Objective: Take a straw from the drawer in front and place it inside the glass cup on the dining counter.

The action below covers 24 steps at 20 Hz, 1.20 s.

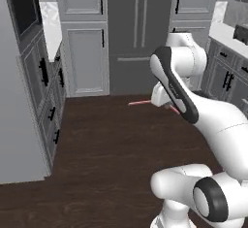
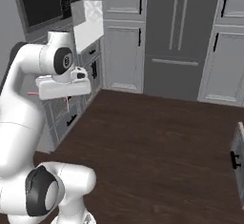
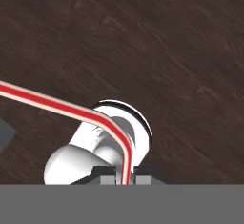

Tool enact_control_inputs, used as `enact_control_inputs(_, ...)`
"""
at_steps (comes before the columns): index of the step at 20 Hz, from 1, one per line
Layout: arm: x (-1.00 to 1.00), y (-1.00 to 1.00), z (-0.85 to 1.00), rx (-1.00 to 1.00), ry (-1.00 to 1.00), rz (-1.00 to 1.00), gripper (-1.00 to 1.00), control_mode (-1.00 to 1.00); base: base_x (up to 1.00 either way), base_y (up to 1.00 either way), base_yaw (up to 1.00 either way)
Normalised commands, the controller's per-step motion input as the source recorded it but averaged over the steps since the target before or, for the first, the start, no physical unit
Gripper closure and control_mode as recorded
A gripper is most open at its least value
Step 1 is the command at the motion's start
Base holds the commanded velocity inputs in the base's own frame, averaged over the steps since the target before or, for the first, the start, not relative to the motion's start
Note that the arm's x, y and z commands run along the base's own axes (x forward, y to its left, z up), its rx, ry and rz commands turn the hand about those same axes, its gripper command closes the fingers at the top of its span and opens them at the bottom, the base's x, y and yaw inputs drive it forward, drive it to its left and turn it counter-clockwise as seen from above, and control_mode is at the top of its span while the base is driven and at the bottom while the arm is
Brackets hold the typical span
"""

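Between my fingertips, low in the hand view, the gripper [image 3: 125, 173] is closed tight on the straw [image 3: 62, 107], whose red-and-white length rises from the jaws, bends, and runs off toward the left edge over dark wood floor [image 3: 157, 37]. From the left base camera I see one pink end [image 1: 139, 103] poking sideways out from behind the forearm, held well above the floor, with grey cabinet doors [image 1: 86, 59] and the dark fridge [image 1: 139, 23] beyond. Neither the glass cup nor the dining counter is anywhere I can make out, so I judge this to be the carry leg. To do it well I would keep the grip firm, hold the wrist steady so the long free end does not swing into the cabinets on my left [image 1: 46, 96], and turn the base slowly until the counter comes up.
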Motion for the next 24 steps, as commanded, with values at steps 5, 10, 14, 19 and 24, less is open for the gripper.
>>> enact_control_inputs(5, 0.00, 0.00, 0.00, 0.00, 0.00, 0.00, 1.00, 1.00, 0.19, 1.00, 0.35)
enact_control_inputs(10, 0.00, 0.00, 0.00, 0.00, 0.00, 0.00, 1.00, 1.00, 0.09, 1.00, 0.52)
enact_control_inputs(14, 0.00, 0.00, 0.00, 0.00, 0.00, 0.00, 1.00, 1.00, 0.54, 0.58, 0.69)
enact_control_inputs(19, 0.00, 0.00, 0.00, 0.00, 0.00, 0.00, 1.00, 1.00, 0.98, 0.03, 0.74)
enact_control_inputs(24, 0.00, 0.00, 0.00, 0.00, 0.00, 0.00, 1.00, 1.00, 0.88, -0.21, 0.80)
